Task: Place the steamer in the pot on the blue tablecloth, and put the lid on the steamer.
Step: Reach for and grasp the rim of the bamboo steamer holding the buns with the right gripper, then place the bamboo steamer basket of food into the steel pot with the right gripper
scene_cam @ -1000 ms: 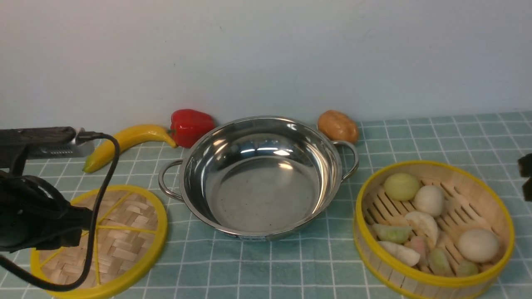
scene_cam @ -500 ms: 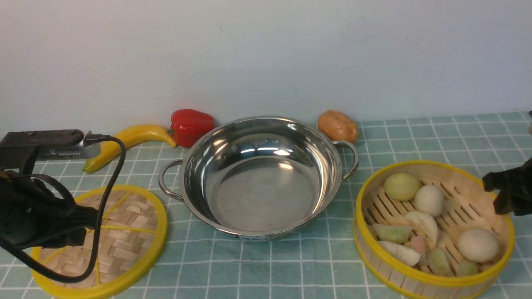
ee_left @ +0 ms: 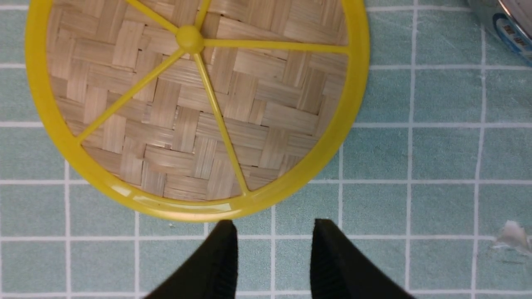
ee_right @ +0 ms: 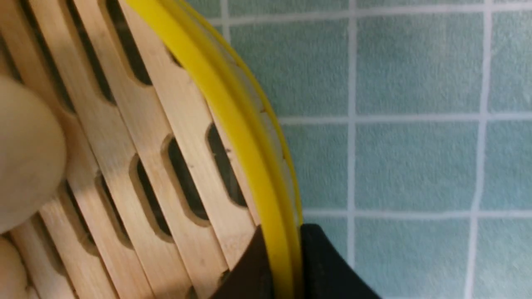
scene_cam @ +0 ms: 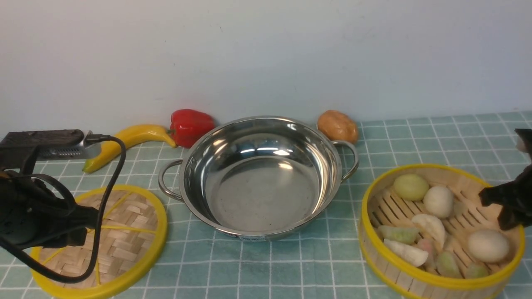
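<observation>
Wide, shallow, shiny steel pot (scene_cam: 257, 195) with two loop side handles, standing upright and empty at the middle of the blue tablecloth (scene_cam: 299, 265), toward its far edge. By the near-left corner, lying flat and close to the pot without touching it: the lid (scene_cam: 124, 232), a woven bamboo disc with a thick yellow rim and thin yellow spokes meeting at a hub. By the near-right corner, the steamer (scene_cam: 392, 209), a round bamboo basket with yellow rims and slatted floor, holding pale buns and dumplings (scene_cam: 439, 201), its right rim pinched by the right gripper (ee_right: 284, 236).
</observation>
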Action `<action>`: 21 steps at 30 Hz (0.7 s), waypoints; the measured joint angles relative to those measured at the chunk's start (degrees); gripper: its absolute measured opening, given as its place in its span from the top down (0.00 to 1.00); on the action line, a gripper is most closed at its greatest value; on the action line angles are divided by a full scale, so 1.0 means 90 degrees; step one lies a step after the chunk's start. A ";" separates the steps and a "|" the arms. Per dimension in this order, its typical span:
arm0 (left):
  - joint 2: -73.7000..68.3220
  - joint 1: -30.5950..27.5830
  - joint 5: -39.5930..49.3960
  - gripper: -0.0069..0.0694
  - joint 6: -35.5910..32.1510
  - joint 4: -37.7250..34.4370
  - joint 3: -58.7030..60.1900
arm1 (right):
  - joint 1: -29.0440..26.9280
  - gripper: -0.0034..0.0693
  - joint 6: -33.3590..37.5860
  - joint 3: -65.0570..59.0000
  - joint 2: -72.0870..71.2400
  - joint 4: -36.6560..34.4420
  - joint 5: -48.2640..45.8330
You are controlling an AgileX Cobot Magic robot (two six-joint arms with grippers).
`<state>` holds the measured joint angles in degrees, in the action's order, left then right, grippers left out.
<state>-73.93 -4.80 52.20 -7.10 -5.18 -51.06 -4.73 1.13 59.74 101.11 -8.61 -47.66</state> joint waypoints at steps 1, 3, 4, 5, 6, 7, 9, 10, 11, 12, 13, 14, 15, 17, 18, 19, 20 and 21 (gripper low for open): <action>0.0000 0.0000 0.0000 0.59 0.0000 0.0000 0.0000 | 0.0000 0.86 0.0000 0.0159 -0.0101 0.0034 -0.0386; 0.0000 0.0000 0.0000 0.59 -0.0006 0.0000 0.0000 | 0.0000 0.86 0.0020 0.0451 -0.0278 0.0102 -0.0909; 0.0000 0.0000 0.0000 0.59 -0.0006 0.0000 0.0000 | 0.0000 0.86 0.0020 0.0634 -0.0398 0.0124 -0.1222; 0.0000 0.0000 0.0000 0.59 -0.0006 0.0000 0.0000 | 0.0000 0.86 0.0020 0.0801 -0.0475 0.0132 -0.1379; 0.0000 0.0000 0.0000 0.59 -0.0006 0.0000 0.0000 | 0.0000 0.86 0.0020 0.0979 -0.0548 0.0137 -0.1621; 0.0000 0.0000 0.0000 0.59 -0.0006 0.0000 0.0000 | 0.0000 0.86 0.0020 0.1264 -0.0643 0.0130 -0.1845; 0.0000 0.0000 0.0000 0.59 -0.0006 0.0000 0.0000 | 0.0016 0.86 -0.0007 0.1739 -0.0730 0.0094 -0.2255; 0.0000 0.0000 0.0000 0.59 -0.0006 0.0000 0.0000 | 0.0063 0.86 -0.0035 0.2015 -0.0747 0.0093 -0.2393; 0.0000 0.0000 0.0000 0.59 -0.0006 0.0000 0.0000 | 0.0076 0.86 -0.0053 0.2123 -0.0747 0.0093 -0.2416; 0.0000 0.0000 0.0000 0.59 -0.0006 0.0000 0.0000 | 0.0235 0.86 -0.0126 0.2509 -0.0741 0.0093 -0.2518; 0.0000 0.0000 0.0000 0.59 -0.0006 0.0000 0.0000 | 0.0394 0.86 -0.0202 0.2791 -0.0699 0.0116 -0.2548; 0.0000 0.0000 0.0000 0.59 -0.0006 0.0000 0.0000 | 0.0634 0.86 -0.0277 0.3148 -0.0607 0.0122 -0.2554; 0.0000 0.0000 0.0000 0.59 -0.0006 0.0000 0.0000 | 0.0817 0.86 -0.0350 0.3388 -0.0516 0.0116 -0.2554; 0.0000 0.0000 0.0000 0.59 -0.0006 0.0000 0.0000 | 0.1317 0.86 -0.0515 0.4002 -0.0177 0.0074 -0.2554; 0.0000 0.0000 0.0000 0.59 -0.0006 0.0000 0.0000 | 0.1368 0.86 -0.0533 0.4064 -0.0136 0.0067 -0.2559; 0.0000 0.0000 0.0000 0.59 -0.0006 0.0000 0.0000 | 0.1566 0.86 -0.0641 0.4312 0.0045 0.0037 -0.2559; 0.0000 0.0000 0.0000 0.59 -0.0006 0.0000 0.0000 | 0.1939 0.86 -0.0824 0.4799 0.0463 -0.0038 -0.2573; 0.0000 0.0000 0.0000 0.59 -0.0006 0.0000 0.0000 | 0.2151 0.86 -0.0940 0.5097 0.0746 -0.0066 -0.2578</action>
<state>-73.93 -4.80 52.20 -7.15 -5.18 -51.06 14.63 -7.33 105.62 107.83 -9.21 -70.86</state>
